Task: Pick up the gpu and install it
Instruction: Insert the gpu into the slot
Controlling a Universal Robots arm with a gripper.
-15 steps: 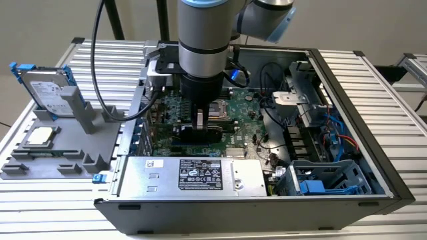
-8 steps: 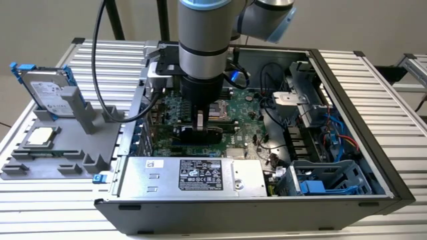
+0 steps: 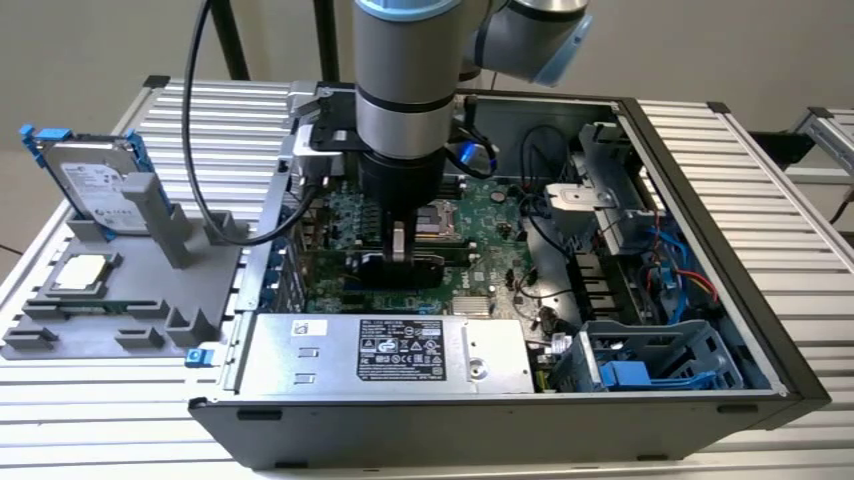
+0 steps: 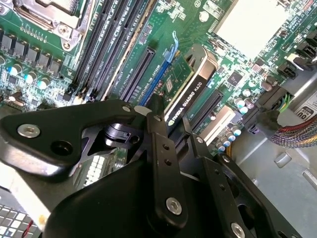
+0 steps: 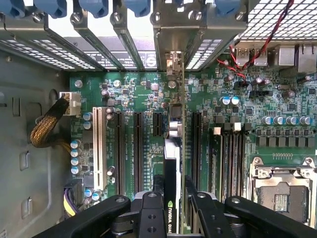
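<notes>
Inside the open computer case [image 3: 694,330], the gripper [image 3: 398,262] is clamped on the gpu [image 3: 400,268], which stands on edge over the green motherboard [image 3: 501,235]. Both wrist views show the card [image 5: 171,163] between the black fingers [image 5: 153,208], aligned with the expansion slots [image 5: 137,144]; whether it is fully seated cannot be told. At nine o'clock of the case in the exterior view, a grey fixture [image 3: 120,300] on the table [image 3: 774,180] holds a hard drive [image 3: 96,185] and a processor chip [image 3: 80,272].

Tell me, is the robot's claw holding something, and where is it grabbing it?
Yes. The claw is shut on the gpu, pinching its top edge near the middle of its length, with the card standing upright over the green board.
</notes>
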